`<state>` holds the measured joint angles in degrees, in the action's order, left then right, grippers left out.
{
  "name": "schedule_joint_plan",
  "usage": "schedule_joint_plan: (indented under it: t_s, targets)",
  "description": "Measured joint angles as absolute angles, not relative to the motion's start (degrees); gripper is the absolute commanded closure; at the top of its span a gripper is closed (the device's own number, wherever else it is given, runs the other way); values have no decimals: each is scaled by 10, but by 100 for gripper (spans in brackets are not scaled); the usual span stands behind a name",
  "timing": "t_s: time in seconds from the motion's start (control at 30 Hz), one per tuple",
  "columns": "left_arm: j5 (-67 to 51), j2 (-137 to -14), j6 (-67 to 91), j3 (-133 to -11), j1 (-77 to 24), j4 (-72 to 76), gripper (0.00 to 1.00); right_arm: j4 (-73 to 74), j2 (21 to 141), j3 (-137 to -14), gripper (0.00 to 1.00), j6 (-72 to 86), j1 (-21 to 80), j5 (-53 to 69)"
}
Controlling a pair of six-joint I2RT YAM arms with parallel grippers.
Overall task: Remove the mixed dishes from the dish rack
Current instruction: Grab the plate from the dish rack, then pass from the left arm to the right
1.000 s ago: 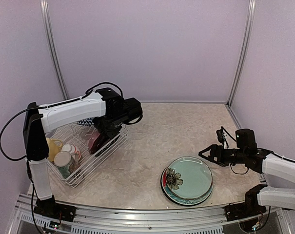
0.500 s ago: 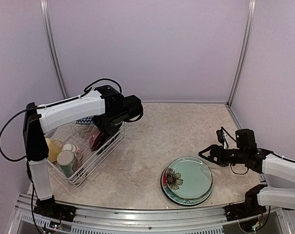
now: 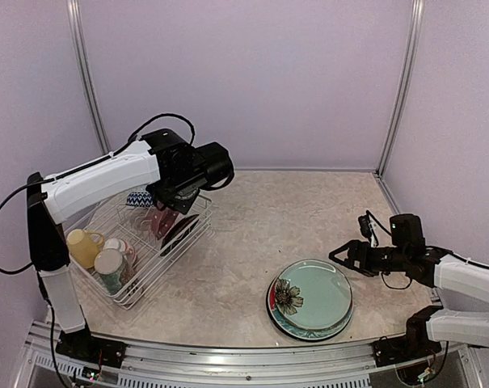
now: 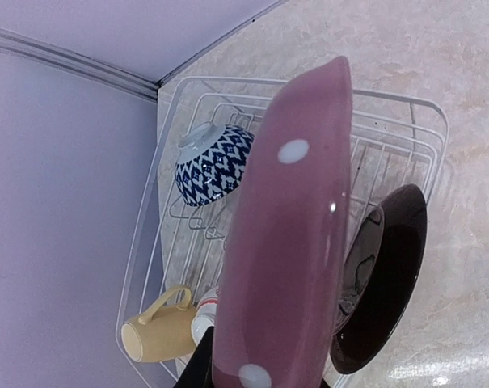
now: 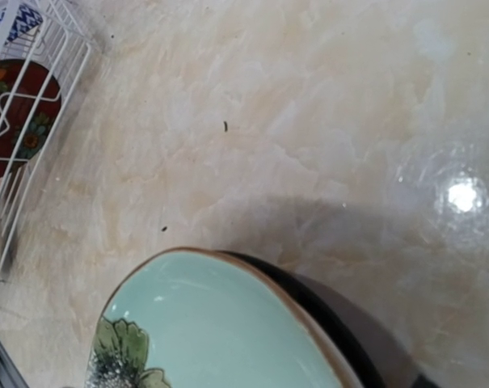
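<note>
My left gripper (image 3: pixel 171 208) is shut on the rim of a pink polka-dot plate (image 4: pixel 286 234) and holds it edge-on in the white wire dish rack (image 3: pixel 151 267). Also in the rack are a dark plate (image 4: pixel 387 279) on edge, a blue patterned bowl (image 4: pixel 215 164), a yellow mug (image 4: pixel 153 335) lying on its side and a cream mug (image 3: pixel 108 265). A pale green floral plate (image 3: pixel 315 296) lies stacked on a dark plate (image 5: pixel 353 323) at the front right. My right gripper (image 3: pixel 339 259) is open and empty over that stack's far right edge.
The rack's corner (image 5: pixel 54 44) with a red floral plate (image 5: pixel 16 113) shows in the right wrist view. Purple walls close the table at the back and both sides. A metal rail runs along the near edge.
My left arm has risen and begun to draw the pink plate up out of the rack's tines. The dark plate stays in the rack. The right arm has not moved.
</note>
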<state>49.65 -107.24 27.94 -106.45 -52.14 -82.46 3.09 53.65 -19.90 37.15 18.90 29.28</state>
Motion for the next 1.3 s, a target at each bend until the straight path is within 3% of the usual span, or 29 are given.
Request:
schedule_joint_plan:
  t_s: [0.73,0.93,1.1,1.3]
  targets:
    - [520,-996,350,-1089,-528,-795,100,30,552,-199,13,371,189,293]
    - [514,-917,338,-1080,-521,-789,100,30,556,-200,12,371,189,293]
    - [402,-773,291,-988,-469,-724,100,30,564,-205,12,371,189,293]
    - [154,-630,287,-858,-333,-607,100,30,568,-219,12,369,189,293]
